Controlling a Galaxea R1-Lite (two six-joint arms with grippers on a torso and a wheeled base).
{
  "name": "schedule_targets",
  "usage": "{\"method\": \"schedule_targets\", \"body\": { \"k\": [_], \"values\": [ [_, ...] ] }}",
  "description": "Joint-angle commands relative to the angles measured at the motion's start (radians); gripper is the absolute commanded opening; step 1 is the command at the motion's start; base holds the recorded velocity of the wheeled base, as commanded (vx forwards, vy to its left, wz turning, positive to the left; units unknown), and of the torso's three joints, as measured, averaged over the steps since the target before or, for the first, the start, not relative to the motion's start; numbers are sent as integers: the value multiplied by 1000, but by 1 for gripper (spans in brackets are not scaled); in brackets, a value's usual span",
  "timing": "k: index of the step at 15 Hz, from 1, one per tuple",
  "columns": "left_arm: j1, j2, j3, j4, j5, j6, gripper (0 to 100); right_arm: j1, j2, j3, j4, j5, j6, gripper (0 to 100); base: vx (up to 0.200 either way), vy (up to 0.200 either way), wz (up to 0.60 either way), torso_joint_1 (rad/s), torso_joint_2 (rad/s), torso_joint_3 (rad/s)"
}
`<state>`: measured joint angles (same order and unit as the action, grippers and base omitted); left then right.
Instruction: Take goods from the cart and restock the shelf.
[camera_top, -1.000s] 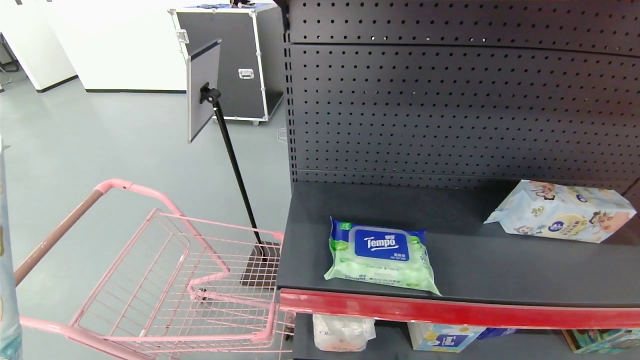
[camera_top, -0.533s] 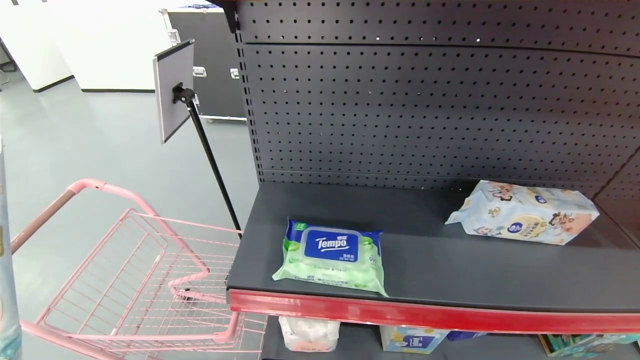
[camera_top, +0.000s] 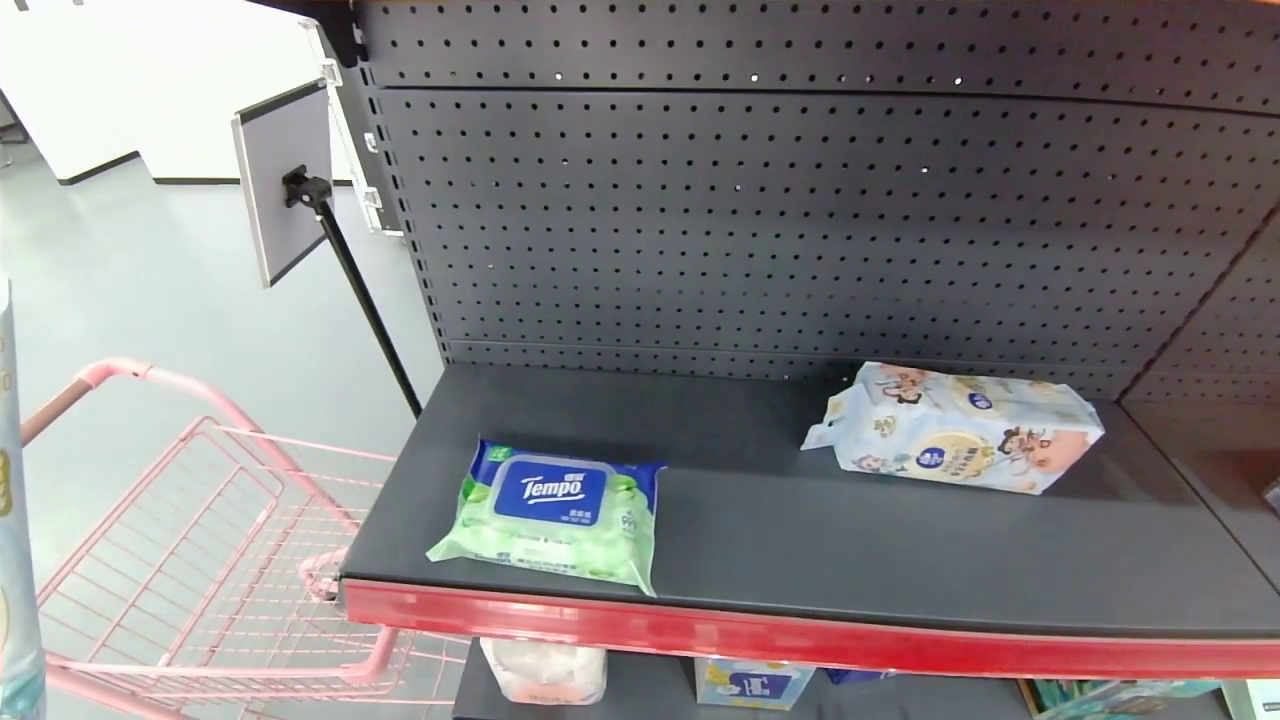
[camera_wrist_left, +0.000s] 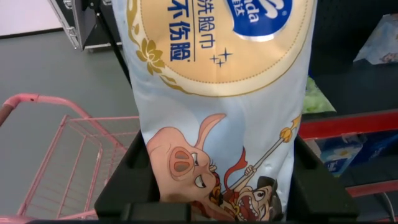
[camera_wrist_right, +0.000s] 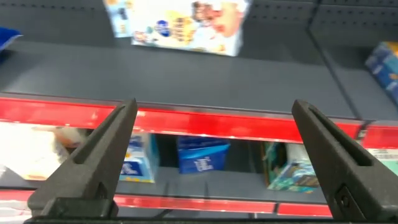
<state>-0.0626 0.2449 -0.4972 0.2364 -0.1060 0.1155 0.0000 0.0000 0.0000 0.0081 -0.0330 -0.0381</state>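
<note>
A tall pale-blue tissue pack (camera_wrist_left: 217, 93) printed with a cartoon pig stands upright in my left gripper (camera_wrist_left: 224, 186), which is shut on its lower end. The same pack's edge (camera_top: 14, 500) runs down the far left of the head view, above the pink cart (camera_top: 200, 560). The dark shelf board (camera_top: 800, 540) with a red front lip carries a green wet-wipes pack (camera_top: 550, 510) at front left and a cartoon-printed pack (camera_top: 960, 425) at the back right. My right gripper (camera_wrist_right: 214, 162) hangs open in front of the red lip (camera_wrist_right: 186, 121), below the cartoon-printed pack (camera_wrist_right: 180, 22).
A grey sign on a thin black stand (camera_top: 280, 180) rises between cart and shelf. The lower shelf holds a white bag (camera_top: 545, 670) and small blue boxes (camera_top: 750, 680). A perforated back panel (camera_top: 800, 220) closes the shelf behind.
The whole head picture has slid left, so the camera has moved right along the shelf. The packs on the shelf have not moved.
</note>
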Motion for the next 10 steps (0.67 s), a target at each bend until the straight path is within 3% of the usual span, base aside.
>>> {"method": "schedule_targets", "body": {
  "k": [1, 10],
  "values": [
    [0, 2, 0, 0, -1, 4, 0, 0, 0, 0, 0, -1, 0, 100, 0, -200, 0, -2, -2, 2],
    [0, -3, 2, 0, -1, 6, 0, 0, 2, 0, 0, 1, -2, 100, 0, -200, 0, -2, 9, 7]
  ]
}}
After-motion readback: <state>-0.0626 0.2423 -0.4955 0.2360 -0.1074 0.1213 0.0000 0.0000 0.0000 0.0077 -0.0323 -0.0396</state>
